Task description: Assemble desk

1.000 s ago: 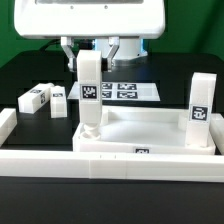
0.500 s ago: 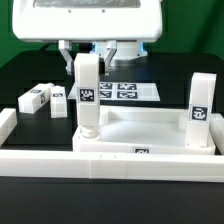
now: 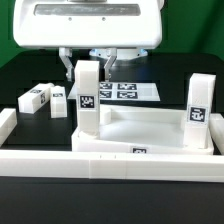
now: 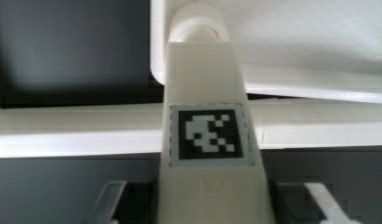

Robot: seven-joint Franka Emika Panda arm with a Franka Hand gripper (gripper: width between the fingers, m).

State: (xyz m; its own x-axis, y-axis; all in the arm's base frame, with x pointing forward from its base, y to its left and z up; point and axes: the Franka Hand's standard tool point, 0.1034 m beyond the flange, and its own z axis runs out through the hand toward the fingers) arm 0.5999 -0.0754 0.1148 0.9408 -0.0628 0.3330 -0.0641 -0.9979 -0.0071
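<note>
A white square leg [image 3: 88, 95] with a black tag stands upright in the desk top's corner socket at the exterior view's left. My gripper [image 3: 88, 72] comes down from above, with a finger on each side of the leg's upper part, shut on it. In the wrist view the leg [image 4: 209, 100] runs straight away from my gripper [image 4: 214, 205] towards the desk top [image 4: 312, 50]. The desk top [image 3: 150, 146] is a white tray with a raised rim. A second leg [image 3: 200, 110] stands upright in its corner at the exterior view's right.
Two loose legs [image 3: 35, 97] [image 3: 57, 102] lie on the black table at the exterior view's left. The marker board [image 3: 125, 90] lies behind the desk top. A long white rail [image 3: 110, 166] runs along the front, and another rail end [image 3: 5, 122] sits at the left edge.
My gripper and the leg have moved down together. The peg that showed under the leg before is now out of sight in the socket.
</note>
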